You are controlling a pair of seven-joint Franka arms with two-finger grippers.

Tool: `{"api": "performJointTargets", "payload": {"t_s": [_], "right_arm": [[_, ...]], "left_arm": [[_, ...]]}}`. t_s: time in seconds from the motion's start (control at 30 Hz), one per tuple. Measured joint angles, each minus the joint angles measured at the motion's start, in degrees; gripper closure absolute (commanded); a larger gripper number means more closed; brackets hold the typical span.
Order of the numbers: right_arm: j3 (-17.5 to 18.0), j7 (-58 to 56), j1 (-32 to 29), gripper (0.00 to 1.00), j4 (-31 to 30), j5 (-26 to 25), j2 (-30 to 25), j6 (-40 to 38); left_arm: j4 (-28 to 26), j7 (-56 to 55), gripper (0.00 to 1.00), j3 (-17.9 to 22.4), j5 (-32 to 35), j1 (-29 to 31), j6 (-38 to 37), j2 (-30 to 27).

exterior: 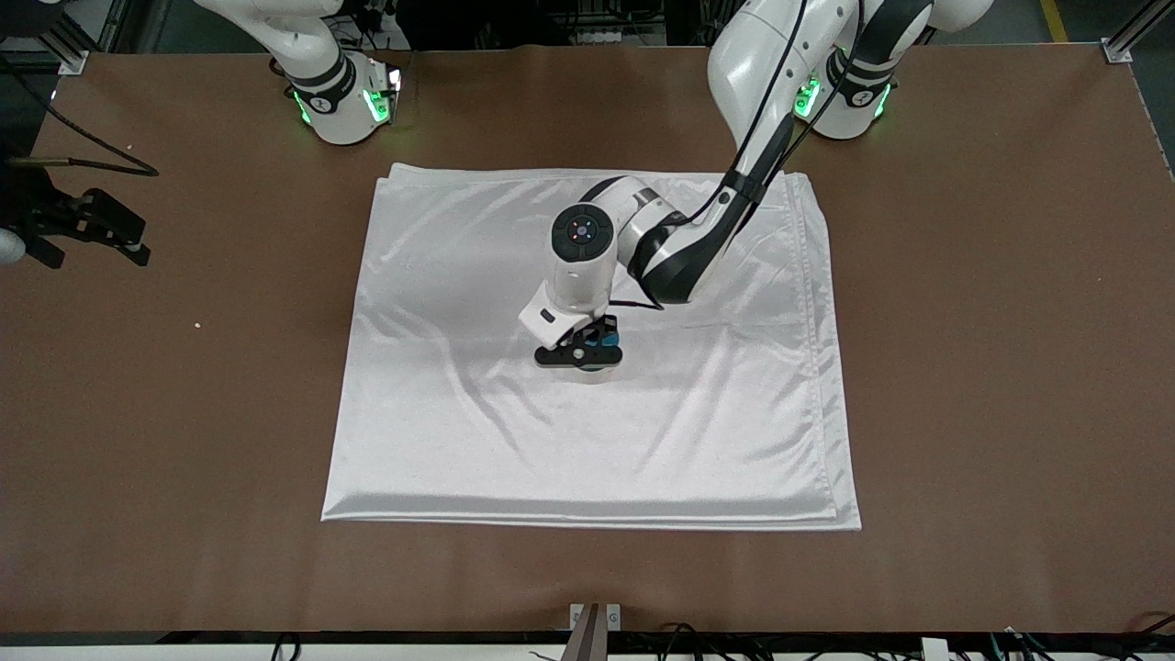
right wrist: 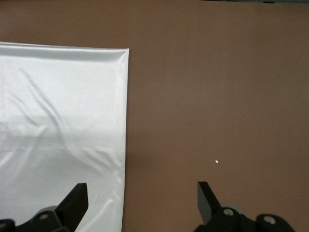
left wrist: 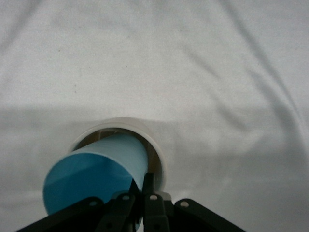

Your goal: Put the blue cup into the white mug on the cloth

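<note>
The white cloth [exterior: 459,441] lies spread in the middle of the brown table. My left gripper [exterior: 587,353] is low over the cloth's middle, shut on the rim wall of the blue cup [exterior: 608,352]. In the left wrist view the blue cup [left wrist: 116,154] is tilted, with its lower end inside the mouth of the white mug [left wrist: 158,152], which stands on the cloth [left wrist: 193,58]. Only the mug's rim shows; its handle and dots are hidden. The left gripper [left wrist: 140,182] pinches the cup's wall. My right gripper [exterior: 92,250] waits open over bare table at the right arm's end.
The right wrist view shows the cloth's edge [right wrist: 58,106] and bare brown table [right wrist: 217,96] under the open right gripper [right wrist: 142,193]. A small white crumb [exterior: 197,324] lies on the table near the right gripper.
</note>
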Motion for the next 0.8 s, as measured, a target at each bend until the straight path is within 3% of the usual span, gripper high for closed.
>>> {"api": "performJointTargets", "payload": {"t_s": [0.23,0.43,0.8], "right_arm": [[-0.03,0.0,-0.01,0.0,0.0,0.32,0.0,-0.89],[-0.02,0.0,0.0,0.0,0.0,0.57,0.0,-0.97],[0.04,0.0,0.01,0.0,0.02,0.84,0.0,-0.97]], "left_arm": [[0.65,0.0,0.25,0.0,0.0,0.07,0.07,-0.1],[1.3,0.0,0.0,0.04,0.0,0.16,0.03,-0.73],[1.3,0.04,0.0,0.73,0.36,2.85,-10.51,-7.04]]}}
